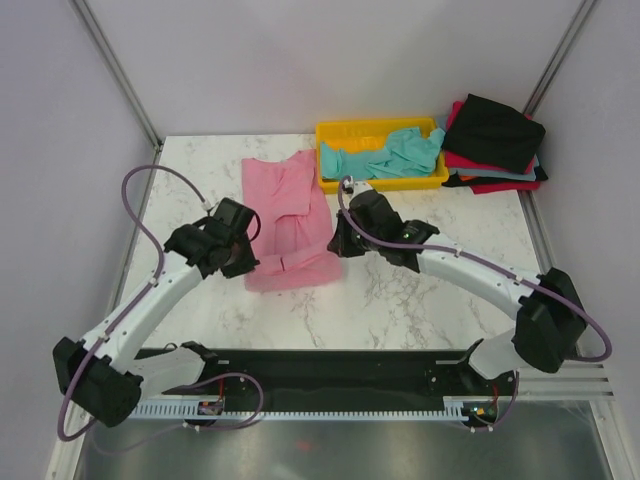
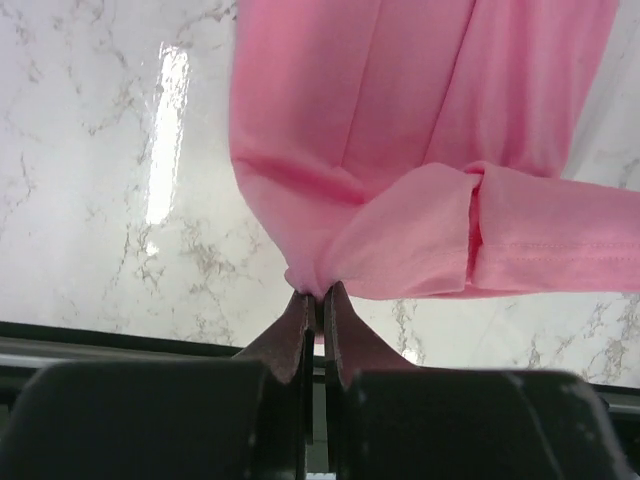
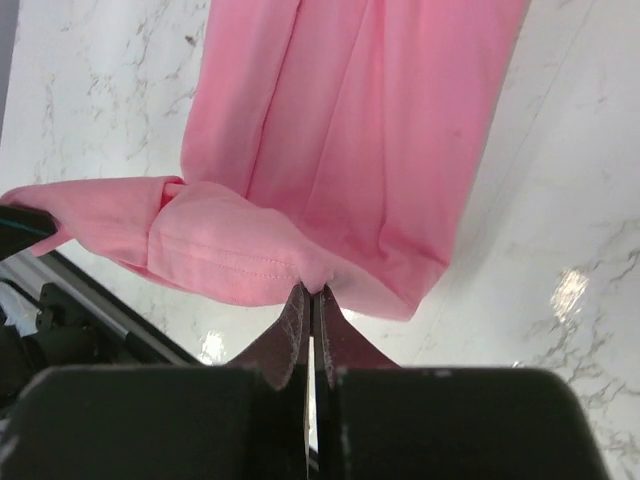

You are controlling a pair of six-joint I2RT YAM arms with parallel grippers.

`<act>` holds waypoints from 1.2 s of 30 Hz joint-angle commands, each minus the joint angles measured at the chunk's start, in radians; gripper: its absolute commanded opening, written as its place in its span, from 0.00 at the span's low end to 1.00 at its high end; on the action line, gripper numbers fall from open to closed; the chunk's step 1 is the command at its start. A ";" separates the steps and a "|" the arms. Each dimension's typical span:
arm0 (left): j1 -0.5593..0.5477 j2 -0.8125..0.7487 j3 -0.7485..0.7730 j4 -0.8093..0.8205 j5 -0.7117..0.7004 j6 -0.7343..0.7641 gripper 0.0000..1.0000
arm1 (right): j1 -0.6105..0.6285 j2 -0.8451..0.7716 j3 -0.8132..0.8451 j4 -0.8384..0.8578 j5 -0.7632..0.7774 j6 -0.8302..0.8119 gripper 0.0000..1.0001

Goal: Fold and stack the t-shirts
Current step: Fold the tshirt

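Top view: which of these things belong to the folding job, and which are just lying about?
In the job: pink t-shirt, pinched by left gripper and right gripper; teal t-shirt; black t-shirt; red t-shirt.
Lying about: yellow tray, holding the teal one; marble table.

Table (image 1: 400,295): white marble-patterned top with grey veining, glossy, with bright light reflections in both wrist views. Tray (image 1: 400,183): yellow plastic, rectangular and shallow, standing at the far edge of the table, right of centre. Enclosure: pale lilac wall panels (image 1: 300,60) behind and at both sides, with grey metal struts (image 1: 113,62) at the rear corners.
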 commanded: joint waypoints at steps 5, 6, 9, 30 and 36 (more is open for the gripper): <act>0.138 0.167 0.121 0.150 0.096 0.207 0.02 | -0.104 0.196 0.204 -0.005 -0.083 -0.141 0.00; 0.151 0.199 0.131 0.162 0.098 0.227 0.02 | -0.113 0.217 0.221 -0.005 -0.101 -0.146 0.00; 0.211 0.250 0.168 0.190 0.133 0.265 0.02 | -0.141 0.287 0.276 -0.005 -0.135 -0.165 0.00; 0.440 0.901 0.449 0.238 0.343 0.333 0.19 | -0.273 0.761 0.657 -0.031 -0.205 -0.181 0.31; 0.478 1.060 0.820 0.065 0.373 0.388 0.62 | -0.333 0.809 0.881 -0.138 -0.172 -0.165 0.55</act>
